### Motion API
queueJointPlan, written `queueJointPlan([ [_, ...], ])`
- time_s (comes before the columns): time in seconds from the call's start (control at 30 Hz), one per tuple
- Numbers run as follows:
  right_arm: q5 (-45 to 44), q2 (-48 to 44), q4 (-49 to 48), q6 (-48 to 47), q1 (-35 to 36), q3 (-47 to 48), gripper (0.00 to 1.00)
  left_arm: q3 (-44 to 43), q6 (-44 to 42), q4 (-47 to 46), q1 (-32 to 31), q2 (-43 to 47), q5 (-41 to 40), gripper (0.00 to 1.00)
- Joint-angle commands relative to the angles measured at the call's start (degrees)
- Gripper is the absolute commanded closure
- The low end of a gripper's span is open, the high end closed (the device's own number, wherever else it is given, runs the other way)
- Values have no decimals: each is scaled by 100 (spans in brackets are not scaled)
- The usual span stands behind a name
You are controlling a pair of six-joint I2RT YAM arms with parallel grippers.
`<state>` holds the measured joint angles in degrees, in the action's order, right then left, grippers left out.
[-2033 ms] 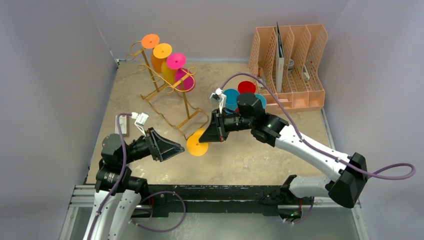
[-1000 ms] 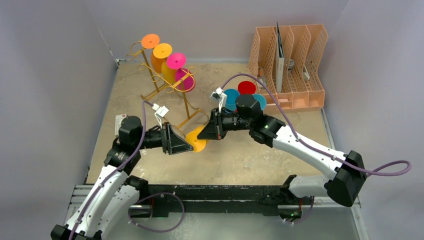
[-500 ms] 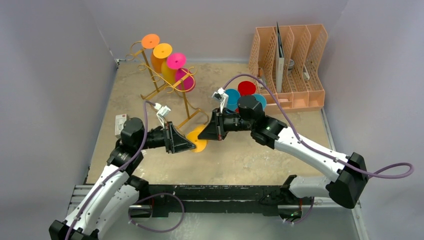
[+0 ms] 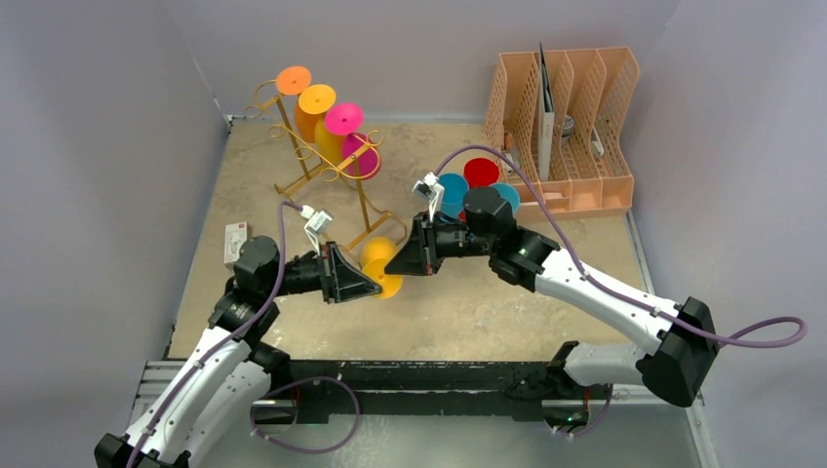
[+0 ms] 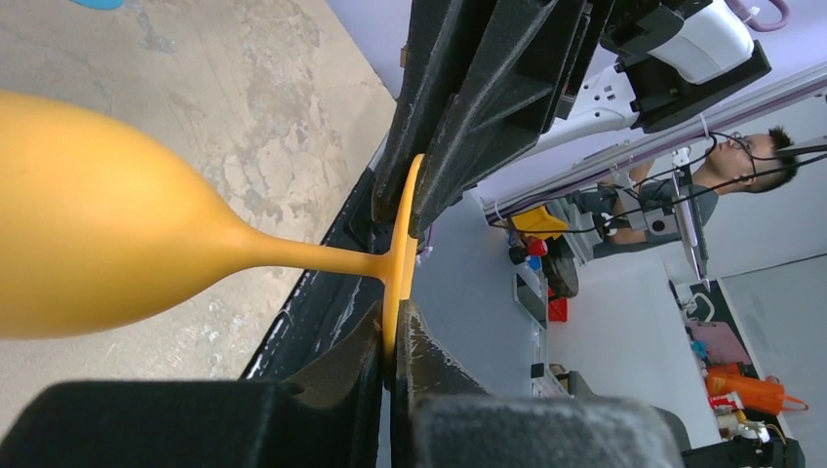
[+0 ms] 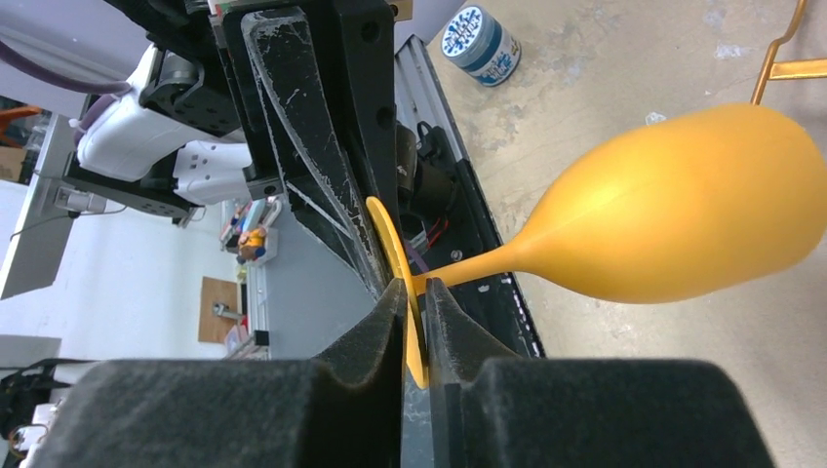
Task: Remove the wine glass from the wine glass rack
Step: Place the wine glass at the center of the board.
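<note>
Now, wine glass [image 4: 378, 263]: your yellow glass is hanging upside down, off the wine glass rack [image 4: 367, 200], just in front of its base, over the table [image 4: 488, 302] between both arms.
Left gripper [image 5: 393, 331]: you are pinching the foot disc, jaws closed on it.
Right gripper [image 6: 414, 292]: its fingers are bracketing the same disc from the opposite side; you cannot tell whether they are pressing.

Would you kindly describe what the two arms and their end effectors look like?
The left arm and right arm have white links and black joints. The left end effector and right end effector are black, wedge-shaped, two-fingered. A purple cable trails along each arm.
</note>
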<state>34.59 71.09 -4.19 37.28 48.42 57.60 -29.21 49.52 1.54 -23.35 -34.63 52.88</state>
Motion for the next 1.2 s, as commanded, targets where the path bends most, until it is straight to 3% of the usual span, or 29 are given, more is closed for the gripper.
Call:
queueJointPlan([
  [0.0,275,-146,-179,-98,9,-39,86,3,-33,-319,-71,108,-23,100],
  [0.13,521,-223,12,-296,9,-9,99,30,-2,-453,-73,117,-28,100],
  [0.2,514,-286,-32,-329,6,-52,100,58,35,-566,-80,96,31,100],
  [0.33,527,-371,-277,-320,9,-138,100,99,84,-716,-98,71,191,67],
  [0.43,459,-381,-375,-309,9,-194,100,147,77,-706,-129,60,297,58],
  [0.67,489,-297,-594,-172,9,-213,100,154,-7,-561,-216,-41,211,62],
  [0.77,464,-276,-626,-148,9,-206,100,-26,-358,5,-401,-239,96,71],
  [0.93,433,-249,-579,-151,9,-219,100,-14,-399,12,-556,-150,-190,85],
  [1.17,464,-235,-540,-154,7,-237,100,115,-113,-566,-556,19,-327,82],
])
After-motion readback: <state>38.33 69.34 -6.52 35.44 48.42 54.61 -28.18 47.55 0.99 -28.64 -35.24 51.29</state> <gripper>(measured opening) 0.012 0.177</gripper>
